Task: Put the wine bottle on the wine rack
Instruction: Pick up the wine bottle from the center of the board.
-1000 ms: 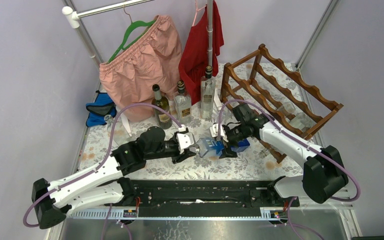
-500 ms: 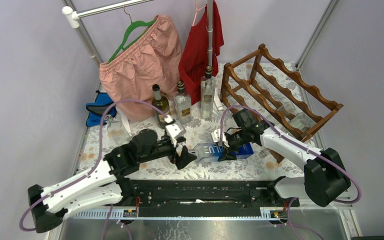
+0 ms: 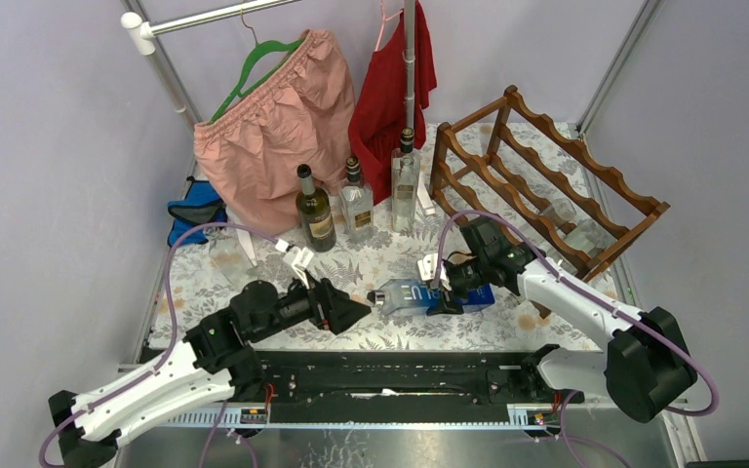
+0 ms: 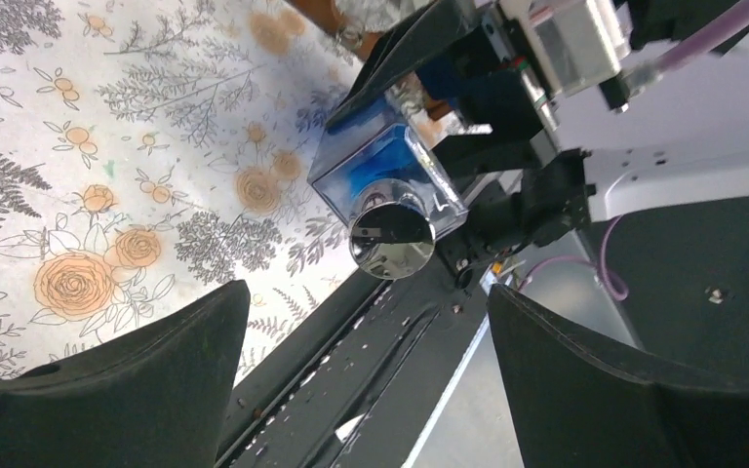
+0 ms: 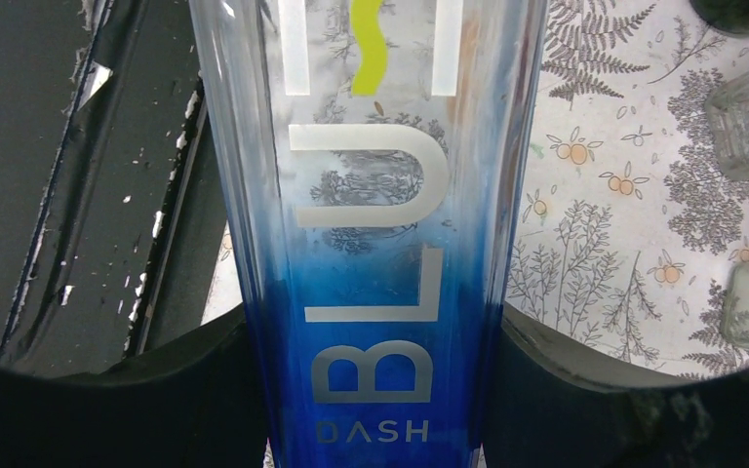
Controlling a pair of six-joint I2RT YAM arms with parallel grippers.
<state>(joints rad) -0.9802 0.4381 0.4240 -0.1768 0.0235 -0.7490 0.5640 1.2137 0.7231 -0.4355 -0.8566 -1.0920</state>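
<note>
Gripping the blue wine bottle (image 3: 412, 294) level over the near middle of the bench (image 3: 390, 258) with right fingers (image 5: 595, 419); left fingers (image 4: 107, 390) are hanging released beside its cap (image 4: 391, 237). Next is probably lifting far-right and aligning with a wine rack (image 3: 546, 185) scallop.

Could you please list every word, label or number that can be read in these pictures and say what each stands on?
"BLU": large pale letters running along the blue-tinted bottle; a further letter is cut off by the frame edge.
"DASH": small letters next to the B on the same bottle.
Labels on the three upright bottles at the back: too small to read.
</note>
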